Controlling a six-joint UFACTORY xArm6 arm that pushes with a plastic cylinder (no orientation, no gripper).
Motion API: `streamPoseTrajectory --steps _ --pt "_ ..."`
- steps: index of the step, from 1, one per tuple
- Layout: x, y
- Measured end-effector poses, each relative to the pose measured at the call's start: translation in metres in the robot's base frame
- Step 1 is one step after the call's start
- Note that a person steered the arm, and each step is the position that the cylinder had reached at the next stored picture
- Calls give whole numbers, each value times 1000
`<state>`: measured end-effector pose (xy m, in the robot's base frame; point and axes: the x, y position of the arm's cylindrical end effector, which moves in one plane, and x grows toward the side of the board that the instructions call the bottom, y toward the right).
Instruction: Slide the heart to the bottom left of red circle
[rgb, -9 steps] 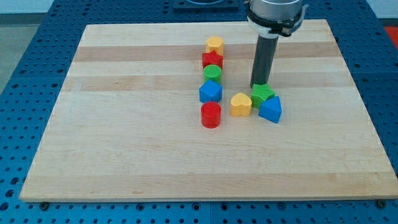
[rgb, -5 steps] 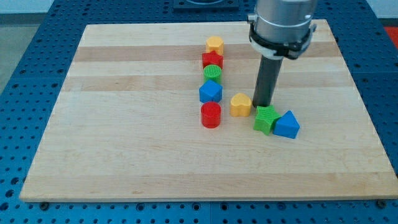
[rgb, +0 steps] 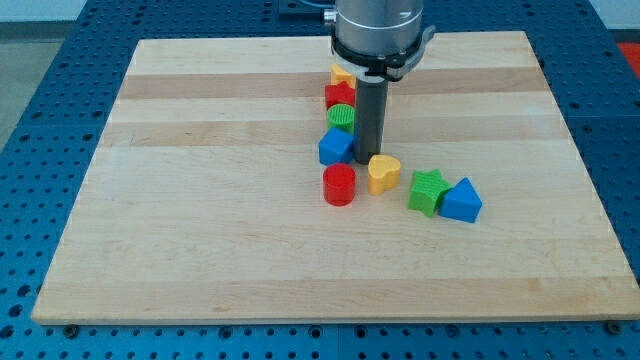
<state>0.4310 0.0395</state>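
The yellow heart (rgb: 383, 173) lies just right of the red circle (rgb: 339, 185), near the board's middle. My tip (rgb: 366, 161) stands between the blue block (rgb: 335, 148) and the heart, touching the heart's upper left edge. The rod hides part of the yellow block (rgb: 342, 72) at the top of the column.
Above the red circle runs a column: the blue block, a green cylinder (rgb: 341, 117), a red block (rgb: 338, 96) and the yellow block. A green star (rgb: 427, 191) and a blue triangle (rgb: 461, 201) lie right of the heart. The wooden board (rgb: 200, 200) sits on a blue perforated table.
My tip pushed the green star and blue triangle down and right, then swung left over the heart to its upper left. The heart has shifted slightly down.
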Motion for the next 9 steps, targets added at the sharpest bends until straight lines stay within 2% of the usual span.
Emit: streamPoseTrajectory --steps 2,5,6,8,9 --pt "0 41" --pt "24 41" --pt "15 41" --pt "-48 42" --pt "-30 41"
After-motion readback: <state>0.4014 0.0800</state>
